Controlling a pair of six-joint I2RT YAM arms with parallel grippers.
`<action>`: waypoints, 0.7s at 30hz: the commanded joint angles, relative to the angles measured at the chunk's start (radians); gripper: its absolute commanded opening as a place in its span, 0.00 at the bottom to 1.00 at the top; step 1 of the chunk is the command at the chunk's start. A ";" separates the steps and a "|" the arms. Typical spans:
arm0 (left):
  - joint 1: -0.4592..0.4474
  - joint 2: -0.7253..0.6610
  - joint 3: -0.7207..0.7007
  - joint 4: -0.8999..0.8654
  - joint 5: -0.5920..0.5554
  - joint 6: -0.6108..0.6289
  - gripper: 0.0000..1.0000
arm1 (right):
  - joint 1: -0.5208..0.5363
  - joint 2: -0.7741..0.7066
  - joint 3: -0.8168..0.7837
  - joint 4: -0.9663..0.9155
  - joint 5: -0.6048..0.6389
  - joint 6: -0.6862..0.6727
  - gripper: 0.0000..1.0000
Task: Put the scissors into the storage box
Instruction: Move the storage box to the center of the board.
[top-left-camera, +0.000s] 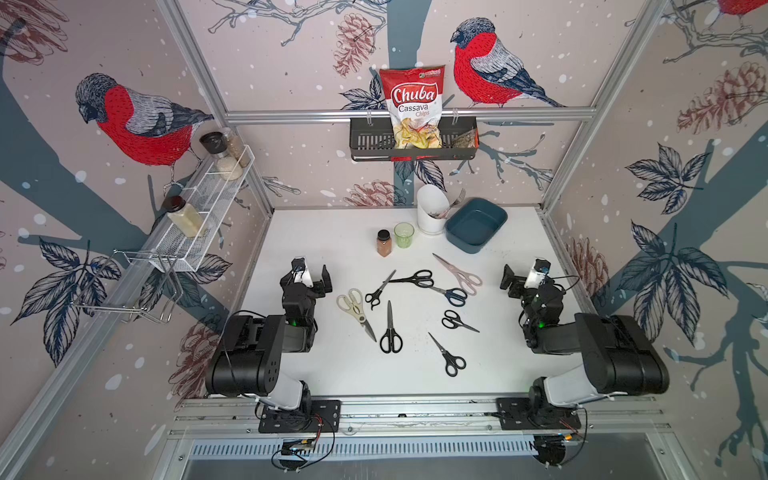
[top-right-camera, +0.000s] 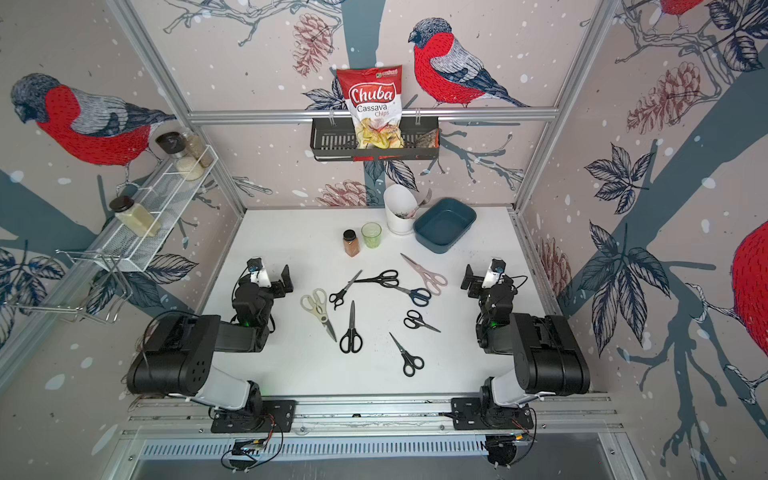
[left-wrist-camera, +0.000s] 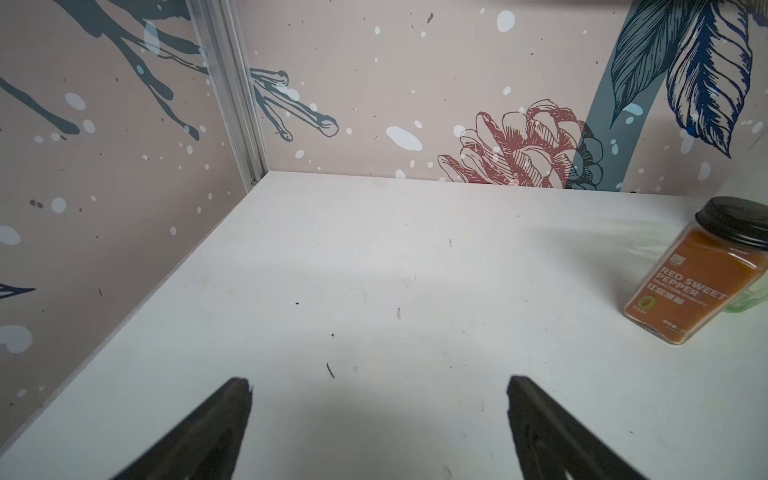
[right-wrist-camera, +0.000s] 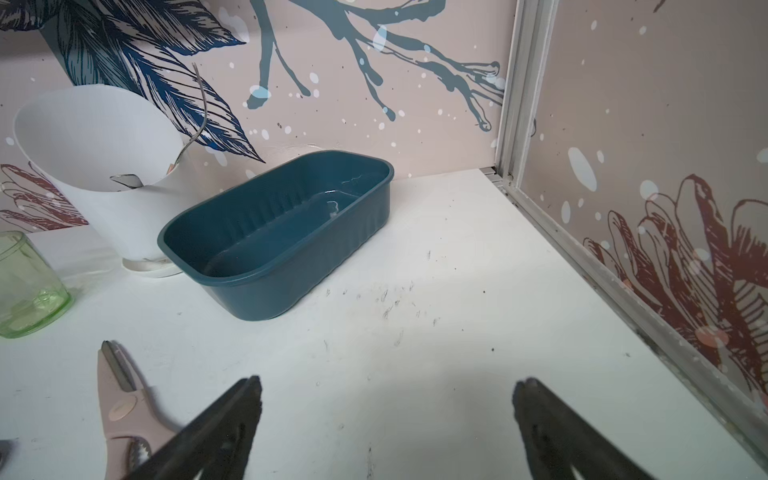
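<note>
Scissors (top-left-camera: 390, 328), eight steel-bladed pairs, lie flat and scattered on the white tabletop (top-left-camera: 316, 232) between the two arms. None is in the shallow dark teal plastic storage box (top-left-camera: 465, 247), which stands empty at the back on the robot's right side, just beside the white cylindrical utensil holder (top-left-camera: 432, 220). From where I stand, the first move turns on the pale-pink-handled pair (top-left-camera: 457, 273). It lies nearest the box and nearest the right gripper (top-left-camera: 523, 276), just off to that gripper's left, toward the middle of the table. Its long axis runs diagonally, handle loops toward the right arm and closed blades pointing to the back and leftward, with the tip near the box's front wall but apart from it. In the right wrist view the same pair (right-wrist-camera: 120, 399) sits beside one black finger (right-wrist-camera: 232, 419), with the box (right-wrist-camera: 291, 291) ahead. The right gripper's jaws stand wide apart with nothing between them. The left gripper (left-wrist-camera: 378, 382) is likewise spread over bare table, well apart from the box, with the cream-handled kitchen shears (top-left-camera: 355, 309) closest to it. The pink pair looks chunky and matte, with grey blades, a round pivot cap and a toothed notch inside the handles. Lying so flat, it probably wants a pinch across the axis near the pivot.
</note>
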 joint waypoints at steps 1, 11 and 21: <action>-0.003 0.002 0.004 0.014 0.003 -0.002 0.99 | 0.001 -0.001 0.002 0.035 -0.006 -0.007 0.99; -0.002 0.001 0.004 0.013 0.003 -0.002 0.99 | 0.001 -0.002 0.002 0.035 -0.006 -0.007 1.00; -0.002 -0.002 0.001 0.019 0.003 -0.002 0.99 | -0.024 -0.005 -0.001 0.042 -0.047 0.010 1.00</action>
